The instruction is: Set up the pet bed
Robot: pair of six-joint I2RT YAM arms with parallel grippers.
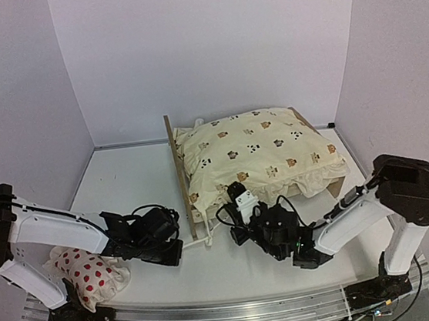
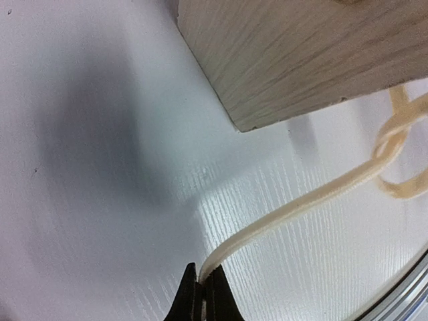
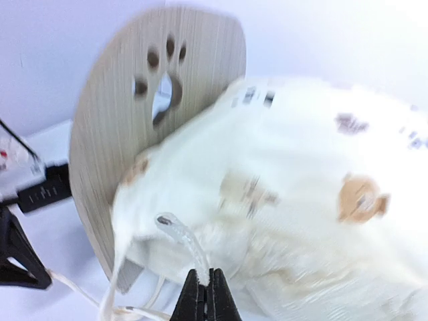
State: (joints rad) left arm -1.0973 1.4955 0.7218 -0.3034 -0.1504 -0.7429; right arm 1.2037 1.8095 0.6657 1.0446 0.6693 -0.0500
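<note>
Basically light-wood pet bed [image 1: 176, 165], paw-print headboard [image 3: 154, 100] (cushion [image 1: 260, 151] on top); left gripper [image 2: 204, 281] pinches cream tie [image 2: 301, 200], right gripper [image 3: 206, 277] pinches pale strap [image 3: 184, 234].

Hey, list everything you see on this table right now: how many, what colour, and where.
pet bed: one, light wood, mid-table toward the back, paw-print cutout in the headboard.
cushion: one, cream with animal prints, lying on the pet bed.
pillow: one, white with red spots, near left corner by the left arm's base.
tie: one, cream, running across the table beside the bed's wooden corner.
strand: one, pale, at the cushion's edge, likely another tie.
table: one, white.
left gripper: black fingers, shut on the tie.
right gripper: black fingers, shut on the strand.
</note>
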